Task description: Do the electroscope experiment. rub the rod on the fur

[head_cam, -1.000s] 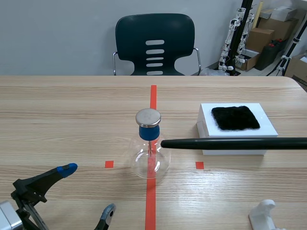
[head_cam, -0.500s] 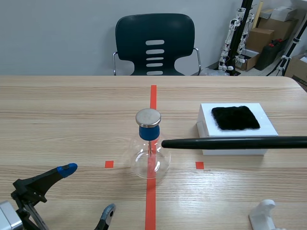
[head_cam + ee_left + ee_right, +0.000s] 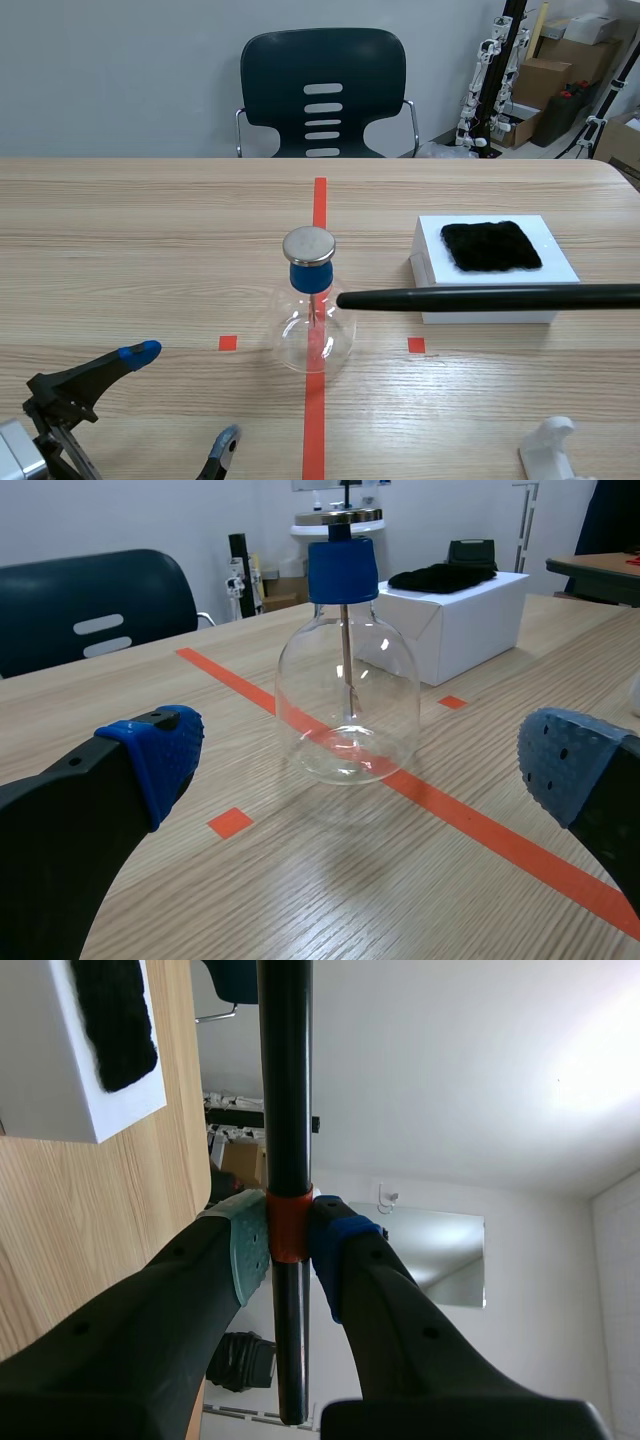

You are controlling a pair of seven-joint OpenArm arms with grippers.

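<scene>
A long black rod (image 3: 490, 297) hangs level above the table, its tip near the glass flask electroscope (image 3: 312, 312) with a blue stopper and metal disc. My right gripper (image 3: 288, 1240) is shut on the rod (image 3: 285, 1080) at its orange band; the gripper itself is outside the scene view. A black patch of fur (image 3: 491, 245) lies on top of a white box (image 3: 494, 300), just behind the rod. The fur (image 3: 115, 1020) on the box shows beside the rod in the right wrist view. My left gripper (image 3: 180, 400) stands open low at the near left, with the flask (image 3: 346, 695) ahead of it.
A dark chair (image 3: 322, 92) stands behind the table's far edge. A white plastic stand (image 3: 555, 450) sits at the near right. Cardboard boxes and equipment (image 3: 560, 70) crowd the back right corner of the room.
</scene>
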